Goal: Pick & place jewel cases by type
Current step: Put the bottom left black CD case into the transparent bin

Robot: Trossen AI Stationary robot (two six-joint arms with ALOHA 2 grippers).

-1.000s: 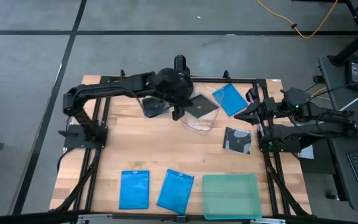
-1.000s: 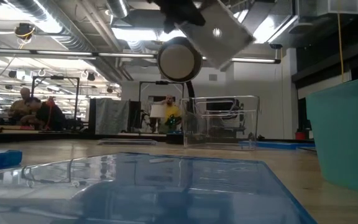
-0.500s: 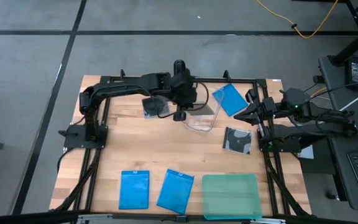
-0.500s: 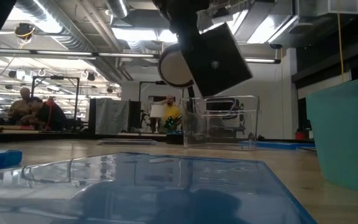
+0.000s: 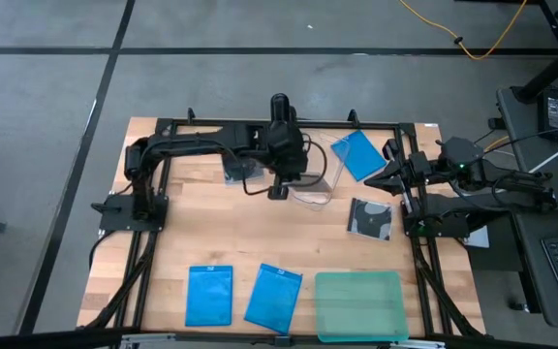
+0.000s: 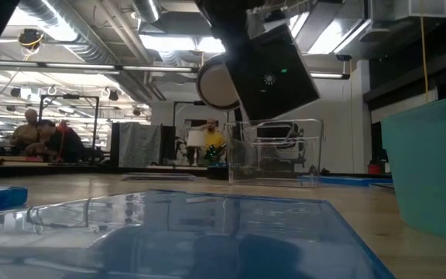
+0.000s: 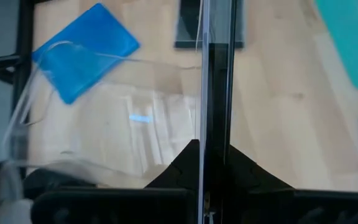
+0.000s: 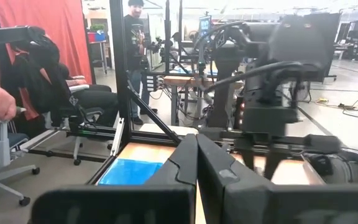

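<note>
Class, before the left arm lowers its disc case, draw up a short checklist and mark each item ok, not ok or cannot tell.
1. Left gripper clamps the held case: ok.
2. Case edge-on over the tub: ok.
3. Tub upright: ok.
4. Tub free of other cases: cannot tell.
5. Right gripper parked at the table's right edge, shut: ok.
6. Disc case on table clear of the path: ok.
</note>
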